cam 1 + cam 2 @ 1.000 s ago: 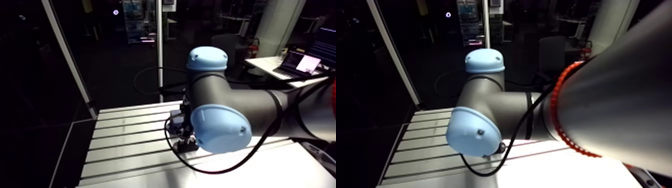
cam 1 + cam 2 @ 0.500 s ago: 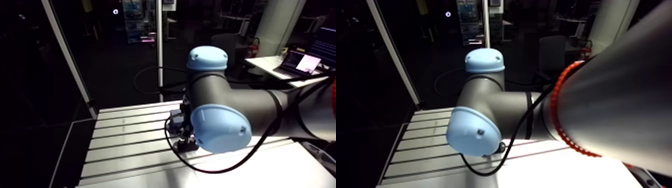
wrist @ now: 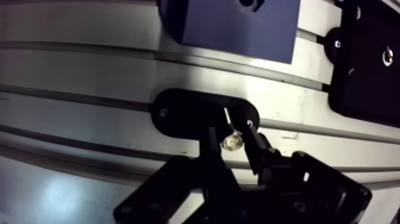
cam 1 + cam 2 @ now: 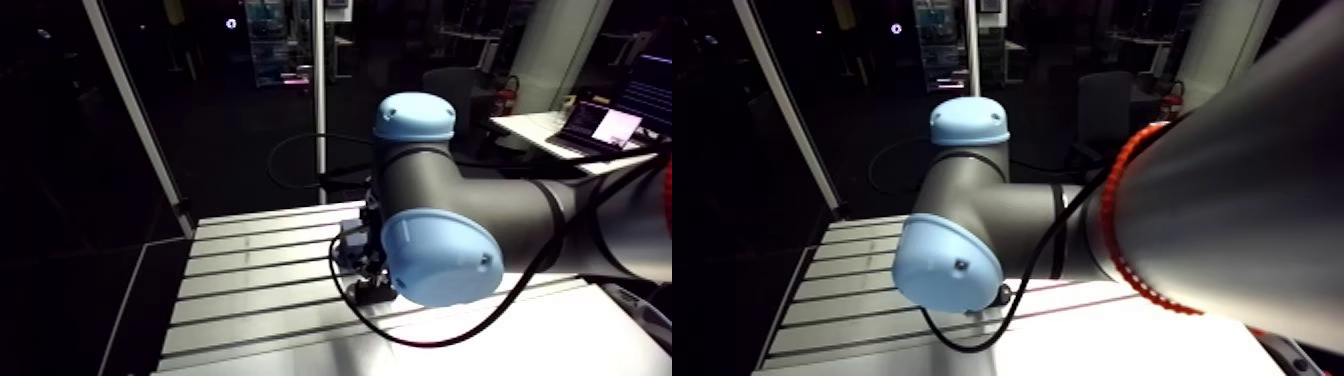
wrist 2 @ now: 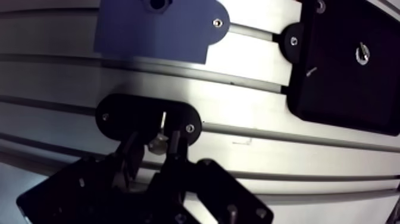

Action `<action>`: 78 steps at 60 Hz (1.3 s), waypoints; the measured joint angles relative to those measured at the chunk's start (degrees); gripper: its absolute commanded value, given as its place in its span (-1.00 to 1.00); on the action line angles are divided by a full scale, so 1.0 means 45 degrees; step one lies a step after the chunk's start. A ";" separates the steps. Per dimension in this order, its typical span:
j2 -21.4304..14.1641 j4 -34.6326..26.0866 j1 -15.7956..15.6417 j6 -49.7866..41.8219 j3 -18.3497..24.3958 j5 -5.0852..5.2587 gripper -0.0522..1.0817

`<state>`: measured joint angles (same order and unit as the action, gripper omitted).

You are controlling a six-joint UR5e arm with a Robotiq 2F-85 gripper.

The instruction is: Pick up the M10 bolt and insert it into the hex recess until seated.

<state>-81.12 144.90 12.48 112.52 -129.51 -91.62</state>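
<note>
In the wrist view my gripper (image 3: 233, 134) is shut on the M10 bolt (image 3: 232, 142). The bolt's shiny head shows between the two dark fingers (image 3: 212, 143), and its thin shank points ahead. Directly under the fingertips lies a black oval fixture (image 3: 187, 111), screwed to the slotted table (image 3: 89, 77); the bolt's tip is over the fixture's middle. The hex recess itself is hidden in the dark surface. In the arm view the gripper (image 4: 371, 291) hangs low over the table behind the blue wrist cap, too small to read.
A blue block (image 3: 238, 27) sits on the table ahead of the gripper. A large black plate (image 3: 366, 65) with a screw in it lies ahead and to one side. Table slots run crosswise under the gripper.
</note>
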 measured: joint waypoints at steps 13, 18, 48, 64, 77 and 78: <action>-0.0006 0.0000 0.0020 0.0006 -0.0001 0.0000 0.23; -0.0007 0.0000 0.0042 0.0007 0.0000 0.0000 0.24; -0.0009 0.0000 0.0078 -0.0008 -0.0022 0.0000 0.29; -0.0009 0.0000 0.0078 -0.0010 -0.0033 -0.0001 0.31; -0.0022 0.0000 0.0079 -0.0009 -0.0035 0.0005 0.37; -0.0025 0.0000 0.0078 -0.0008 -0.0034 0.0005 0.37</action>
<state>-81.23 144.90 12.83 112.48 -129.66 -91.60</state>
